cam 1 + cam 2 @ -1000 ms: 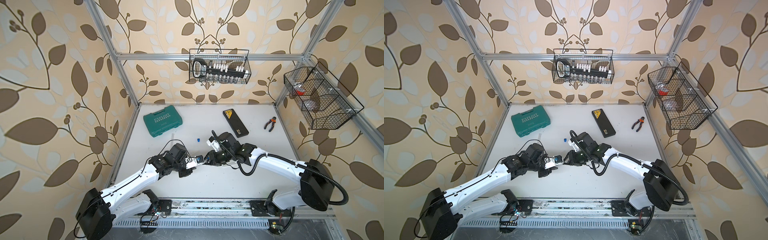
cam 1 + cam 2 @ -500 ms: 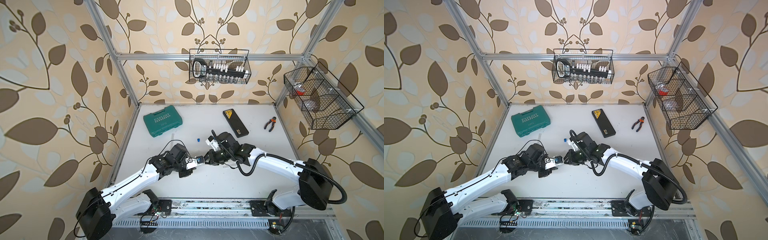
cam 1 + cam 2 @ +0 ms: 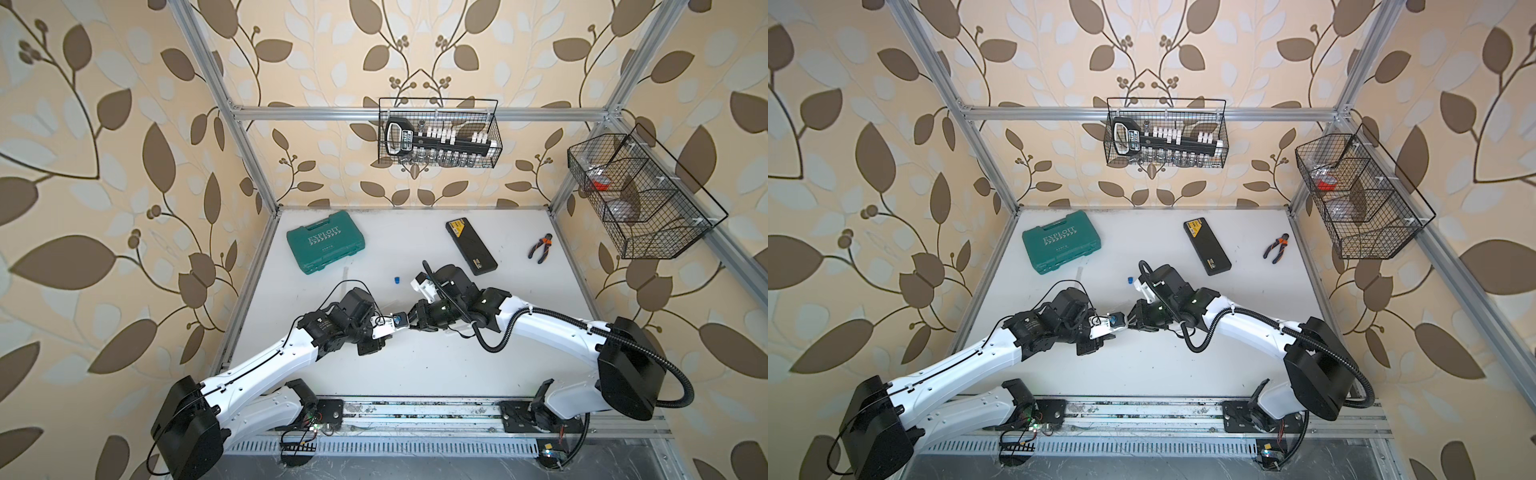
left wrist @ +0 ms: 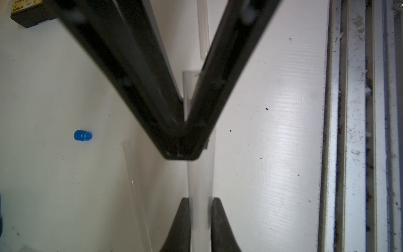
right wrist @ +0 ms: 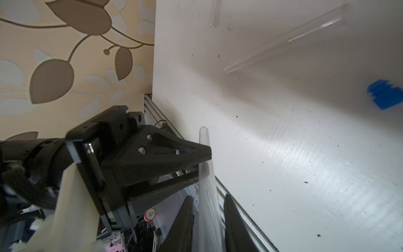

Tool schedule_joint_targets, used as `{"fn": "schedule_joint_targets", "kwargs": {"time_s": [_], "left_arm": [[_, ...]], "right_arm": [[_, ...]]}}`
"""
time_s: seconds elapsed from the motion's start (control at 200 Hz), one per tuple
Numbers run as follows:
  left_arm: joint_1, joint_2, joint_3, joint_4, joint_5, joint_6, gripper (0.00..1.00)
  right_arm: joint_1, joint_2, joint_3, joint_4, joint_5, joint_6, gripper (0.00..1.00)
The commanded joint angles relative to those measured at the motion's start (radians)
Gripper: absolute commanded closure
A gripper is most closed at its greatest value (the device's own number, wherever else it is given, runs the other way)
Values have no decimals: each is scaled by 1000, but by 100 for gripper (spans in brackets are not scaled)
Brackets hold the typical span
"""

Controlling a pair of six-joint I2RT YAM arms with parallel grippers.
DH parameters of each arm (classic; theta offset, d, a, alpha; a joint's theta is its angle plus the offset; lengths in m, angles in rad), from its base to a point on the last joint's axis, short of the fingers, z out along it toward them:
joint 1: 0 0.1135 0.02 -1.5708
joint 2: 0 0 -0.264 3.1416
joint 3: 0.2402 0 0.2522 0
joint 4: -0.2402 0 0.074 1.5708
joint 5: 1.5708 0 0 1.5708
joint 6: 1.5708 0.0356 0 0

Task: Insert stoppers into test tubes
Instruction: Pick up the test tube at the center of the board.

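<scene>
While the left claw (image 4: 200, 199) clamps a tube (image 4: 200, 177), the right claw (image 5: 208, 196) closely flanks the tube's open end; whether it grips, I cannot tell.

EXPLOIT, on green case (image 3: 326, 241) (white letters)

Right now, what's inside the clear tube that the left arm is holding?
The slim clear test tube looks empty, with no stopper at its open rim; the stretch behind the right arm's black jaws is covered.

Clear test tube (image 4: 199, 181) held aloft, seemingly unstoppered; blue stopper (image 4: 82, 135) lies loose nearby.
</scene>
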Motion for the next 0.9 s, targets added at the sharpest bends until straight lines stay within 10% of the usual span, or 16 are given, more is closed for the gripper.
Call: {"fn": "schedule_joint_targets", "kwargs": {"time_s": [0.0,0.335,0.565,0.9], "left_arm": [[-10,-19,26,-8,-5,8,96],[-16,-30,30,-13,-20,4,93],[-15,-88,-7,24,-63,-22,52],[-15,-215,-99,109,45,-91,52]], "right_arm": [[11,12,-11,-6,-8,-9,80],[14,9,-15,-7,-9,-6,94],[12,-27,-18,0,-31,5,97],[-15,-119,-68,73,-115,70,97]]}}
